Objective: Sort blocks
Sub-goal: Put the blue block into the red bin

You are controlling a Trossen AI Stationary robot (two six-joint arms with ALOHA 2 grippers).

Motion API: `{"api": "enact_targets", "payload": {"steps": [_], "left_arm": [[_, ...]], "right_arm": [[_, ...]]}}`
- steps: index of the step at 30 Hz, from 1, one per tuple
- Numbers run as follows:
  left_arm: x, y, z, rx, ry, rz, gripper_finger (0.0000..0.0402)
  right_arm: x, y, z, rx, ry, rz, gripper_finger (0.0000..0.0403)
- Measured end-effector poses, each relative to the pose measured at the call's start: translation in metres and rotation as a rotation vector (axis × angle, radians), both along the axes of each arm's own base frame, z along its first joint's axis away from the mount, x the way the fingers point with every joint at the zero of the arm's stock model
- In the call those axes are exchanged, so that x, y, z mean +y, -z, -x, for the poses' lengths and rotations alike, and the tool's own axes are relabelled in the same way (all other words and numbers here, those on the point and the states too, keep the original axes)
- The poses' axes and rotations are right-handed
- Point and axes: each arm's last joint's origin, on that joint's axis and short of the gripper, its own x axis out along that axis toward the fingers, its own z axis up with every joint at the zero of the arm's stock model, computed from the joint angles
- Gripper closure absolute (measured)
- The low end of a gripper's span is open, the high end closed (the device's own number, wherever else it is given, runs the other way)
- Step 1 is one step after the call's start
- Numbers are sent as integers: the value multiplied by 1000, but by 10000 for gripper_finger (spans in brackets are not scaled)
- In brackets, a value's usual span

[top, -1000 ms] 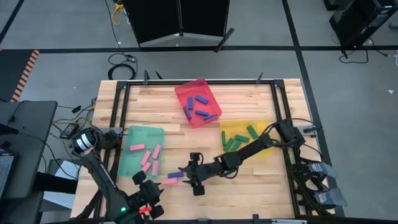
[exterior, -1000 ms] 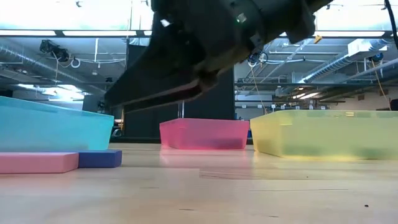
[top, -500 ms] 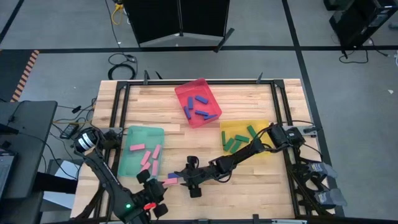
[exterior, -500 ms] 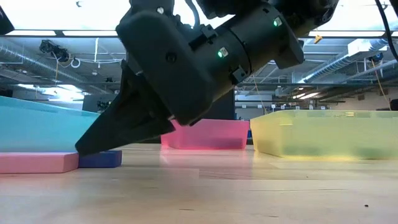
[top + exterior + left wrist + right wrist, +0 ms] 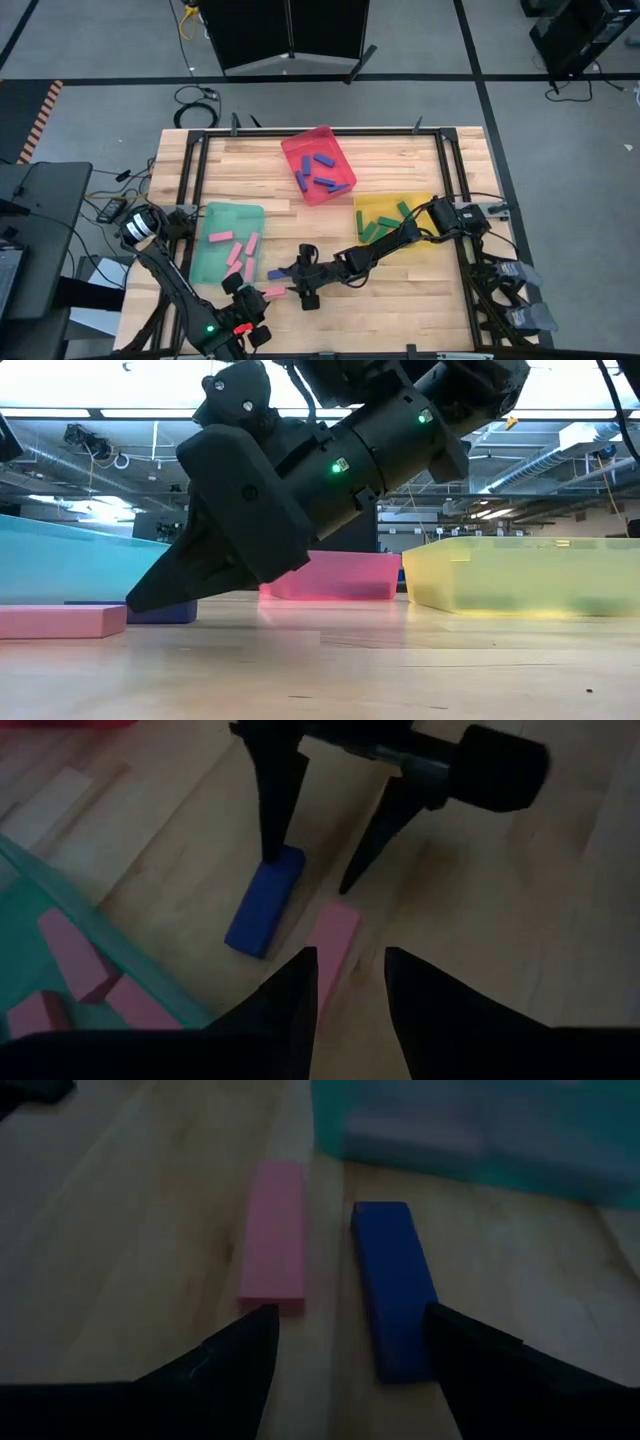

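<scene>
A blue-purple block (image 5: pixel 277 272) and a pink block (image 5: pixel 272 292) lie flat on the wood beside the green tray (image 5: pixel 215 262), which holds several pink blocks. The red tray (image 5: pixel 305 147) holds blue-purple blocks and the yellow tray (image 5: pixel 418 203) holds dark green ones. My right gripper (image 5: pixel 348 1315) is open and low over the table, with its fingers on either side of the blue-purple block's (image 5: pixel 393 1288) near end. My left gripper (image 5: pixel 350 955) is open and hovers just near of the pink block (image 5: pixel 330 942). My right gripper comes in slanting down from the table's right, fingers along the blue-purple block. One fingertip (image 5: pixel 271 848) stands right at the block's end (image 5: pixel 285 860). Whether it touches the block, I cannot tell. The block lies flat on the table.
The green tray's wall (image 5: pixel 60 565) stands close behind the two loose blocks (image 5: pixel 60 622). The right arm (image 5: pixel 390 240) stretches across the table's near half from the right. Bare wood (image 5: pixel 390 300) lies near of it.
My right gripper has moved toward the table's left and come down, from above the table to the blue-purple block, its fingers now around the block's end. The loose pink block has stayed about where it was, but the blue-purple one has shifted away from it, toward the table's far side.
</scene>
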Motion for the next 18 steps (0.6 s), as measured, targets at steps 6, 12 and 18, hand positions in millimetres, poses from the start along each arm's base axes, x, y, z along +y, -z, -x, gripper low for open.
{"api": "enact_targets", "payload": {"steps": [6,12,18], "left_arm": [[0,0,0,-2,0,-1,275],[0,0,0,0,7,-9,275],[0,0,0,2,15,-15,275]], "right_arm": [[3,-5,-3,-68,-17,-2,142],[-9,-3,-6,-45,-10,-3,142],[-21,-1,-9,-31,-6,9,141]]}}
